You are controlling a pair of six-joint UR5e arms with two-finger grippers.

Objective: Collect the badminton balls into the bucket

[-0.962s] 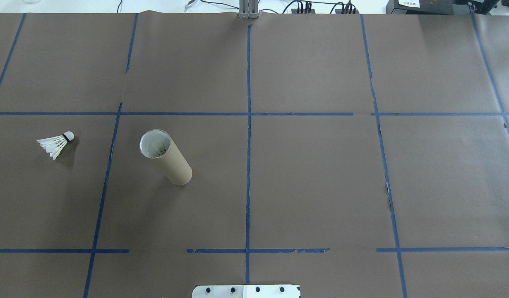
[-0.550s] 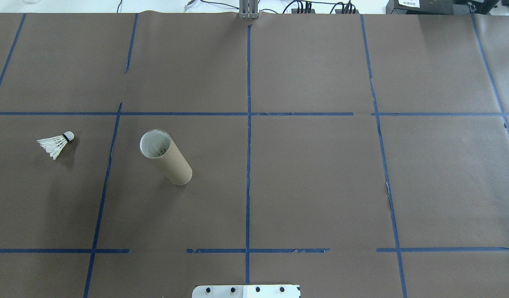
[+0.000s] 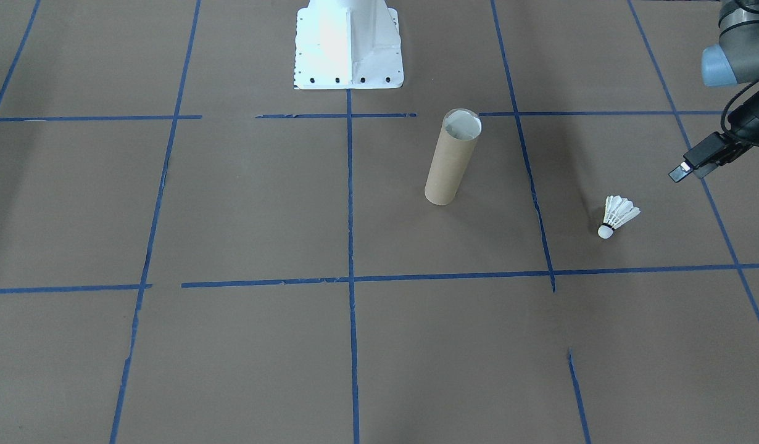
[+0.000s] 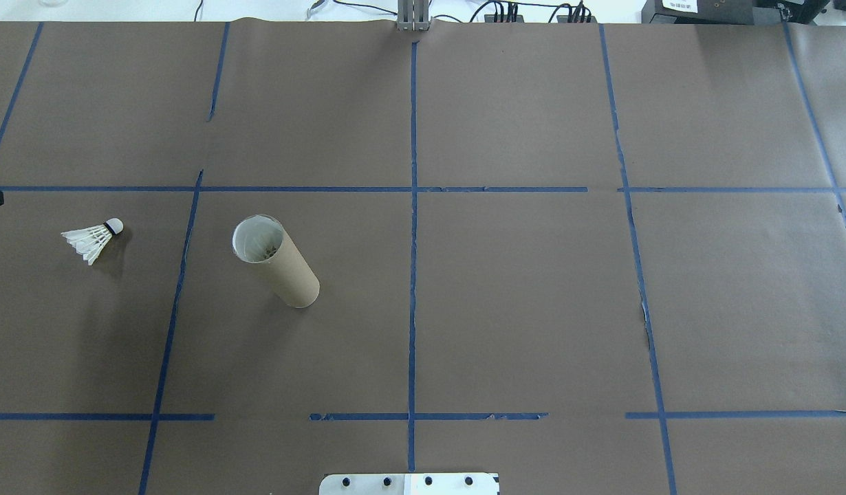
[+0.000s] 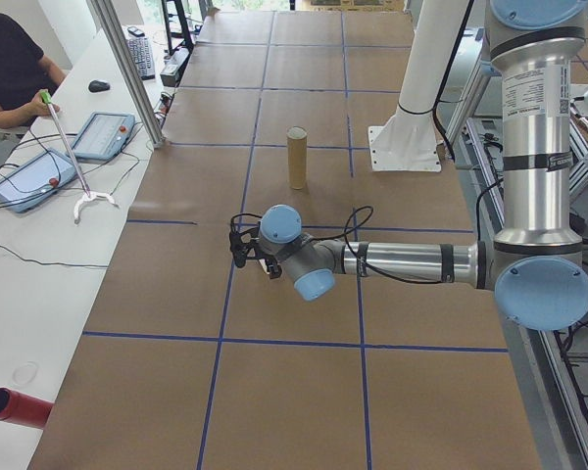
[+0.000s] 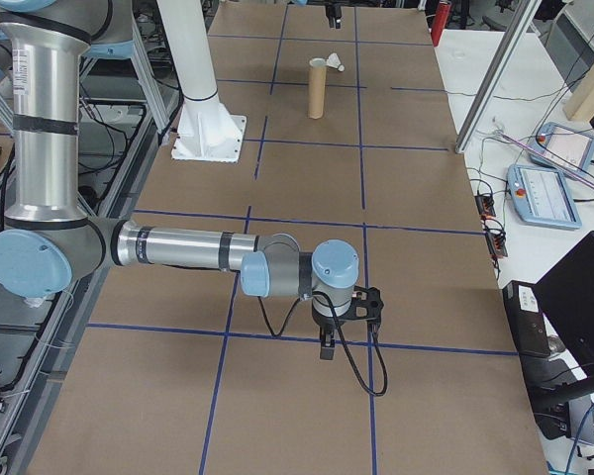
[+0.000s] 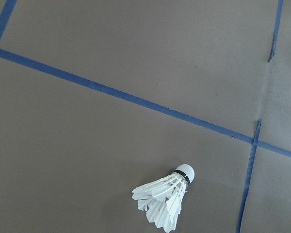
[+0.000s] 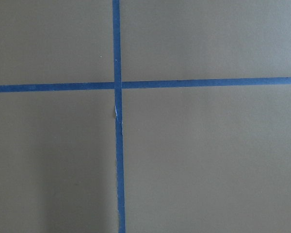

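Note:
One white feather badminton ball lies on its side on the brown paper at the left, cork tip toward the bucket. It also shows in the front view and low in the left wrist view. The bucket, a tall brown cardboard tube, stands upright with its mouth open. My left gripper hovers beside the ball; the front and left side views show it, but I cannot tell its state. My right gripper points down far from both, over bare paper; its state I cannot tell.
The white bolted robot base sits at the robot's edge of the table. Blue tape lines grid the brown paper. A black gripper hangs off my left wrist. A person sits at a side table with tablets.
A small black part of my left arm has come in at the overhead view's left edge, above the ball. Ball and bucket have not moved.

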